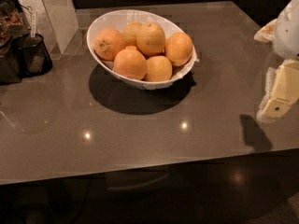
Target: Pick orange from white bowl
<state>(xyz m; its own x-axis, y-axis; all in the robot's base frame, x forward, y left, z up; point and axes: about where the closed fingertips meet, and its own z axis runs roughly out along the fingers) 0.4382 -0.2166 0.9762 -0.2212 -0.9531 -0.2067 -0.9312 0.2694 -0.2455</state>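
Note:
The white bowl is a wide oval glossy dish on the grey-brown table, at the back centre-left. It holds several oranges piled together. The orange is the paler yellow-orange one, sitting on top in the middle of the pile. Other, deeper-orange fruits lie around it. My gripper is at the far right edge of the view, white and cream, hanging above the table's right side. It is well to the right of the bowl and touches nothing.
A black mesh holder and dark items stand at the left edge. A tall white box stands behind the bowl at the back left. The table's front edge runs across the lower part of the view.

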